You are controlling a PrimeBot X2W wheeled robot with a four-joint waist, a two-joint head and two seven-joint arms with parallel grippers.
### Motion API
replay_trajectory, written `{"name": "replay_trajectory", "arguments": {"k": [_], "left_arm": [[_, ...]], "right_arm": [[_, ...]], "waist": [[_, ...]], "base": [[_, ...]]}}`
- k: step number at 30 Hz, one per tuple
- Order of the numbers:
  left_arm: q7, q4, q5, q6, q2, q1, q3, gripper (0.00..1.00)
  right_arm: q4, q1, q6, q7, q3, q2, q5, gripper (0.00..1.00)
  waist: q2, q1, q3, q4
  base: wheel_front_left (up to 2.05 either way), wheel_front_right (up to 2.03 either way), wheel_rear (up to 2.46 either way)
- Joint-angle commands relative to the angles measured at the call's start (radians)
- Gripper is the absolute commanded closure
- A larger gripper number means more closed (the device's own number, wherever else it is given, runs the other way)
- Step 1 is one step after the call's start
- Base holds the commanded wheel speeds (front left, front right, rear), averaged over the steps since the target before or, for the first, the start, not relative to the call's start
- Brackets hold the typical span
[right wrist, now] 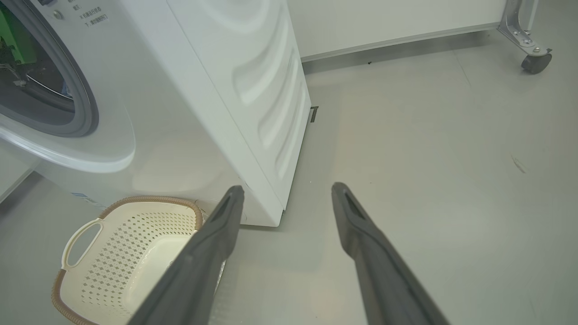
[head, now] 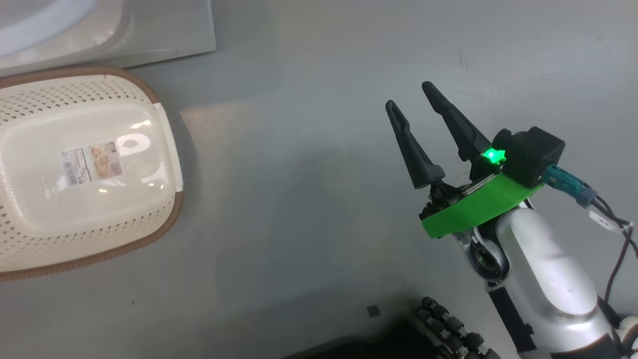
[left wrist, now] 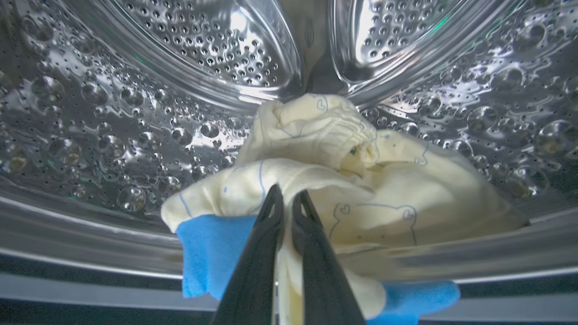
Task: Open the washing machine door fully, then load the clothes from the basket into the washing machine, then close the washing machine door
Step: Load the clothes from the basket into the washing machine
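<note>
Inside the drum (left wrist: 90, 135), left gripper (left wrist: 289, 205) is pinched shut on clothes (left wrist: 406, 194); right gripper (head: 409, 95) gapes empty, basket (head: 75, 94) to its left.

Cream-yellow clothes (left wrist: 406, 194) carry thin blue line drawings and blue patches; the cream basket (head: 75, 97) has a brown rim.

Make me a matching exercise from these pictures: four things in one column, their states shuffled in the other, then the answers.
Things
1. basket
2. clothes
3. left gripper
4. right gripper

States
A. fingers spread wide above the floor
B. empty
C. lying inside the washing machine
D. fingers closed together

Pairs: 1-B, 2-C, 3-D, 4-A
</note>
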Motion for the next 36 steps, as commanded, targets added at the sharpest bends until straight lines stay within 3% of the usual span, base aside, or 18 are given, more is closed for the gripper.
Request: {"name": "replay_trajectory", "arguments": {"k": [1, 5, 19, 34, 35, 36], "left_arm": [[-0.038, -0.007, 0.012, 0.008, 0.051, -0.06, 0.033, 1.0], [-0.124, 0.006, 0.029, 0.005, 0.042, -0.121, 0.035, 1.0], [-0.341, -0.012, 0.112, -0.074, 0.02, -0.332, -0.025, 1.0], [-0.386, 0.066, 0.109, -0.087, -0.031, -0.372, -0.056, 1.0], [-0.386, 0.071, 0.109, -0.087, -0.032, -0.372, -0.058, 0.91], [-0.386, 0.076, 0.105, -0.087, -0.034, -0.37, -0.057, 0.0]], "right_arm": [[-0.032, 0.005, 0.0, -0.007, 0.016, 0.002, -0.005, 0.0], [-0.041, 0.003, 0.0, -0.007, 0.019, 0.002, -0.006, 0.0], [-0.053, 0.016, 0.0, -0.007, 0.002, 0.002, -0.041, 0.0], [-0.061, 0.015, 0.0, -0.007, 0.005, 0.002, -0.02, 0.0], [-0.059, 0.014, 0.0, -0.007, 0.005, 0.002, -0.02, 0.0], [-0.057, 0.012, 0.0, -0.007, 0.006, 0.002, -0.02, 0.0]], "waist": [[0.0, -0.0001, 0.015, -0.002], [0.0, -0.0001, 0.049, -0.005], [0.0, -0.0001, 0.171, -0.011], [0.0, -0.0001, 0.207, 0.003], [0.0, -0.0001, 0.206, 0.002], [0.0, -0.0001, 0.204, 0.002]], "base": [[0.0, 0.0, 0.0], [0.0, 0.0, 0.0], [0.0, 0.0, 0.0], [0.0, 0.0, 0.0], [0.0, 0.0, 0.0], [0.0, 0.0, 0.0]]}}
